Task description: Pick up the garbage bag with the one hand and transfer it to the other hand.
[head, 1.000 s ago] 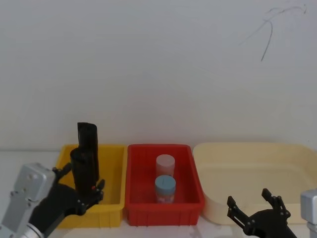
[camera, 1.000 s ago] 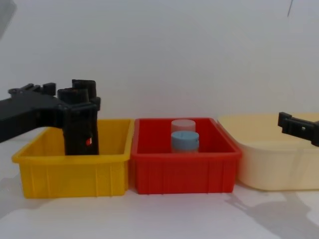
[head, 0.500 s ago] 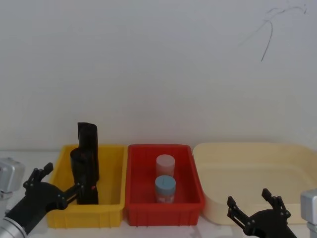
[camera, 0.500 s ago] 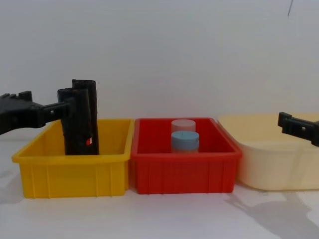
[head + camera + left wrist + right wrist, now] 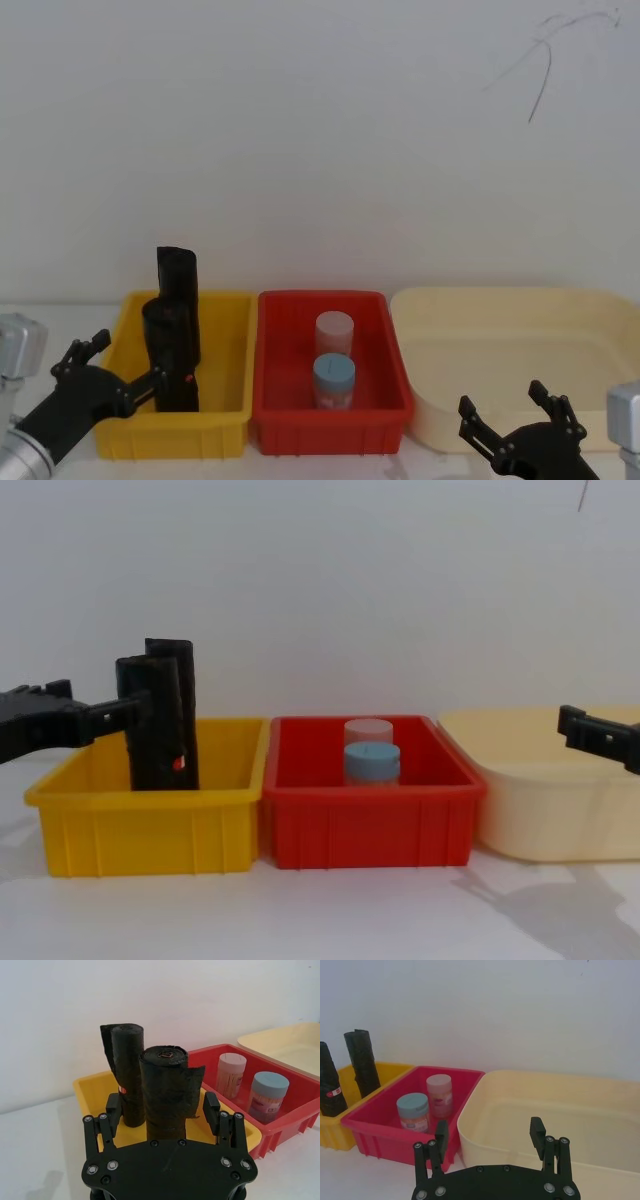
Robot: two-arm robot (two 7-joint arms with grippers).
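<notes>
The garbage bag (image 5: 170,350), a thick black roll, stands upright in the front of the yellow bin (image 5: 170,436). A small red mark shows low on its right side. The chest view has the garbage bag (image 5: 150,730) standing free. My left gripper (image 5: 128,362) is open, just left of the bag at the bin's left wall. In the left wrist view its fingers (image 5: 114,1105) stand wide on either side of the bag (image 5: 167,1085) without gripping it. My right gripper (image 5: 505,402) hangs open and empty, low in front of the cream tub, as the right wrist view (image 5: 489,1130) confirms.
A slimmer black roll (image 5: 177,272) stands behind the bag in the same bin. The red bin (image 5: 330,426) in the middle holds a pink-lidded jar (image 5: 334,333) and a blue-lidded jar (image 5: 333,376). A large cream tub (image 5: 500,293) sits on the right. A white wall is close behind.
A second ago my left gripper was open round the bag. It has drawn back to the left. The bag stays standing in the yellow bin. The right gripper has not moved.
</notes>
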